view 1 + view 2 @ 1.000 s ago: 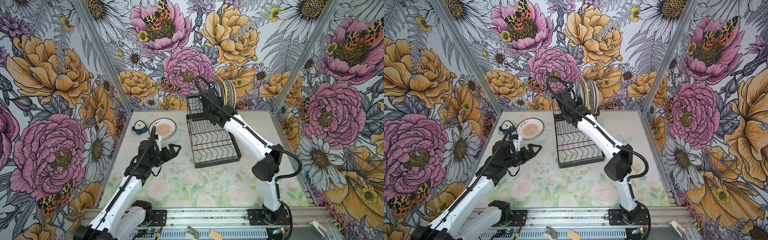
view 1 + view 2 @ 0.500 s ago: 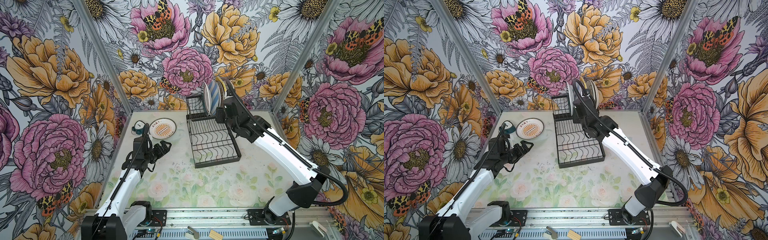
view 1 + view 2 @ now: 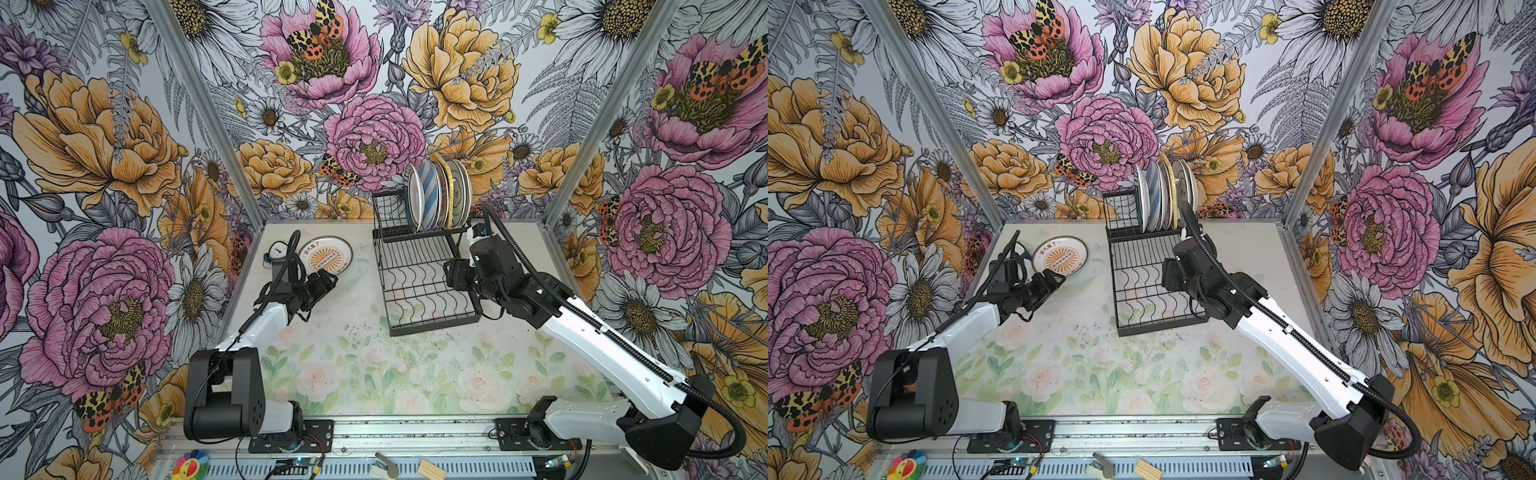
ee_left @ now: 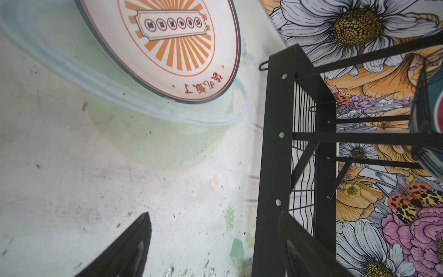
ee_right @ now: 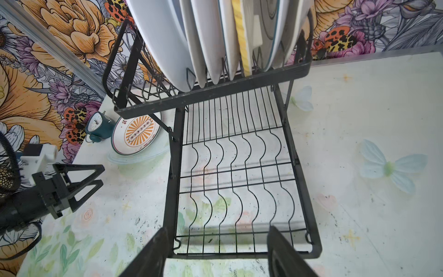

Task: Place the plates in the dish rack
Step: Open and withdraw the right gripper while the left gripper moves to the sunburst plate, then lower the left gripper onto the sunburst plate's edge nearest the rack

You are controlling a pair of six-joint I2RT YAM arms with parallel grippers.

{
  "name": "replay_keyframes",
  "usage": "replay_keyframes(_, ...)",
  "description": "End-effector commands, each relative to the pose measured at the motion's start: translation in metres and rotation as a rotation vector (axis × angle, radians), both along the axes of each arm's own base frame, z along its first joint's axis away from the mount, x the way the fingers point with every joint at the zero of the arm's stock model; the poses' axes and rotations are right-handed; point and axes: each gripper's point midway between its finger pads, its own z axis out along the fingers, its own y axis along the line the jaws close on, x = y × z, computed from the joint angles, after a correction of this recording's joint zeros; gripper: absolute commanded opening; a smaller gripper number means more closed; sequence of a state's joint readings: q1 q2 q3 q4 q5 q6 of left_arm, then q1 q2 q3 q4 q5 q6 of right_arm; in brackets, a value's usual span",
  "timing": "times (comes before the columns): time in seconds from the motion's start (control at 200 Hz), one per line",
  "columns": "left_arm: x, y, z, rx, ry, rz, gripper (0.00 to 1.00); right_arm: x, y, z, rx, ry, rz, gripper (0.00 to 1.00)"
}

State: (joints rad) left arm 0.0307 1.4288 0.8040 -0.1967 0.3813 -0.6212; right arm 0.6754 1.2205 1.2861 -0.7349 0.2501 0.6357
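Floral walls surround my pale printed counter [image 3: 374,374]. In both top views, round white plates [image 3: 415,199] stand upright in the upper tier of the black wire dish rack [image 3: 434,329]; an orange-sunburst plate [image 3: 326,258] lies flat near my left claw [image 3: 330,281]. Left wrist: claw wide, empty. Right wrist: right claw [image 5: 218,229] spread, empty.

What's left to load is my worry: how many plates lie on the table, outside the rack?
1. The sunburst plate lies flat at back left of the table, between clock and rack. The left arm may hide some table.
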Motion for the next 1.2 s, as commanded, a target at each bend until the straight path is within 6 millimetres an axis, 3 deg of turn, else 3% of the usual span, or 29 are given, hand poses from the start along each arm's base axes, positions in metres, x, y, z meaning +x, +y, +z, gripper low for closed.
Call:
replay_keyframes(0.0,0.033,0.007,0.009,0.015,-0.073,0.017,0.80,-0.002,-0.007,0.005,0.082,-0.008,-0.026,0.66)
replay_keyframes(0.21,0.059,0.019,-0.014,0.020,-0.027,0.096,0.74,-0.001,-0.025,-0.003,0.099,0.006,-0.064,0.67)
replay_keyframes(0.671,0.076,0.034,-0.049,-0.032,0.008,0.231,0.69,0.014,-0.042,-0.011,0.118,0.027,-0.097,0.68)
replay_keyframes(0.886,0.089,0.042,-0.048,-0.050,-0.025,0.265,0.64,0.019,-0.049,-0.010,0.133,0.026,-0.109,0.68)
replay_keyframes(0.896,0.088,0.042,-0.060,-0.049,-0.001,0.268,0.64,0.019,-0.049,-0.010,0.133,0.026,-0.109,0.68)
replay_keyframes(0.926,0.089,0.043,-0.065,-0.052,0.005,0.274,0.63,0.019,-0.050,-0.010,0.134,0.027,-0.112,0.68)
replay_keyframes(1.196,0.098,0.053,-0.077,-0.090,-0.005,0.316,0.57,0.023,-0.058,-0.009,0.143,0.027,-0.125,0.68)
